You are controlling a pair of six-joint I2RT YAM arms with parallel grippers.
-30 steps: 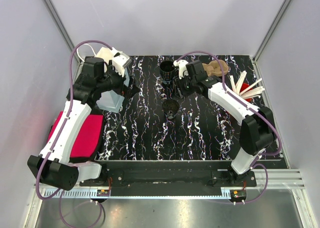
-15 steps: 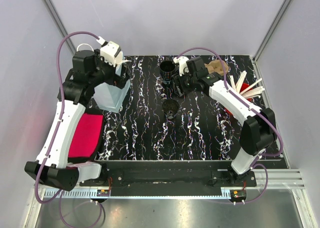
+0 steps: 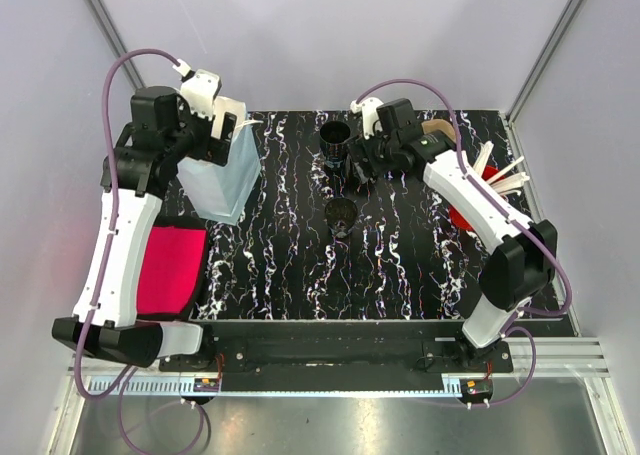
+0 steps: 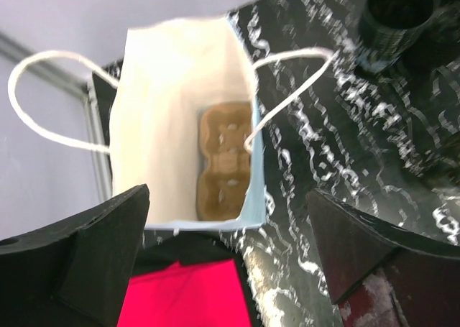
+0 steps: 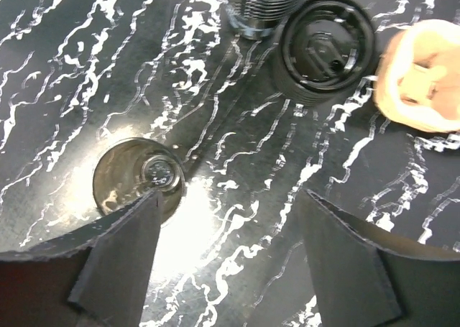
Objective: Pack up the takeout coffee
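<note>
We are holding both claws empty. The left claw (image 4: 228, 205) is gaping wide above the paper bag (image 4: 180, 90) at the far left of the surface, and the right claw (image 5: 230, 197) is standing well open over the lidded cup (image 5: 327, 47) at far centre. A ribbed cup (image 5: 262, 7) is sitting just beside it, possibly touching, so a careless descent is risking a topple. The bag's handles are splaying outward on either side of the mouth, inviting a snag.

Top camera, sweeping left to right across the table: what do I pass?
Red cloth → white paper bag → dark cup in the middle → wooden stirrers. The back cup lines up with the middle one, so its place in the order is unclear.
</note>
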